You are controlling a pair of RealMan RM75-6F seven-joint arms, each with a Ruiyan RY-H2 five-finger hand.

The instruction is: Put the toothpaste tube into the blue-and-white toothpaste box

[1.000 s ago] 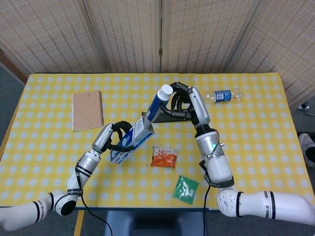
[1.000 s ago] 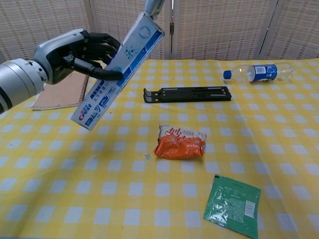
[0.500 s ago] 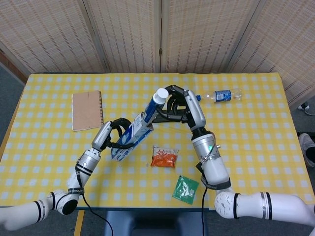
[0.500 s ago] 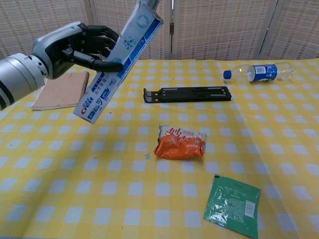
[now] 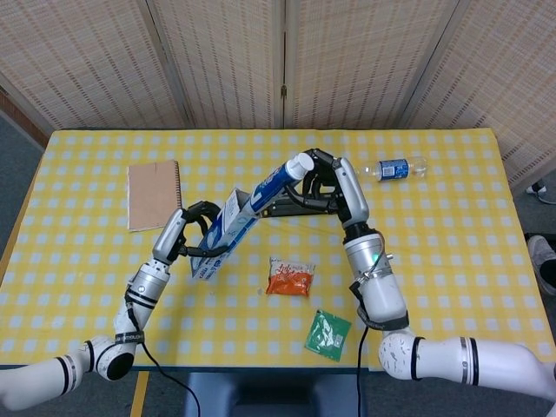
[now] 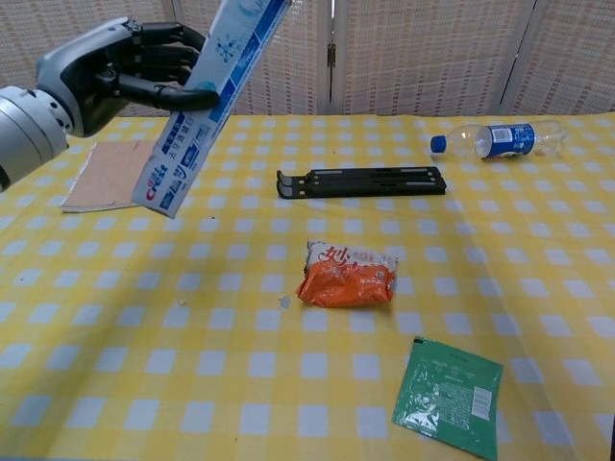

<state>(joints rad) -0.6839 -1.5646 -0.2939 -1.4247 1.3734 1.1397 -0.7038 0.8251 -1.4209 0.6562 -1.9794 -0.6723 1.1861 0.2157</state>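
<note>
Above the counter's point(image 5: 87, 287) middle, the left hand point(image 5: 193, 236) grips the toothpaste box point(image 5: 218, 241) while the right hand's point(image 5: 328, 182) fingers pinch the toothpaste tube point(image 5: 276, 182), partly inserted. Misaligned pushing could jam the tube or slip the box free.

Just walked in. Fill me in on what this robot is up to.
It is packing a toothpaste tube into the blue-and-white toothpaste box. The left hand holds the box tilted above the table, open end up. The right hand holds the tube near its white cap, with the lower end inside the box mouth and much of the tube sticking out. An orange snack packet, a green sachet, a water bottle, a black stand and a notebook lie untouched.
</note>
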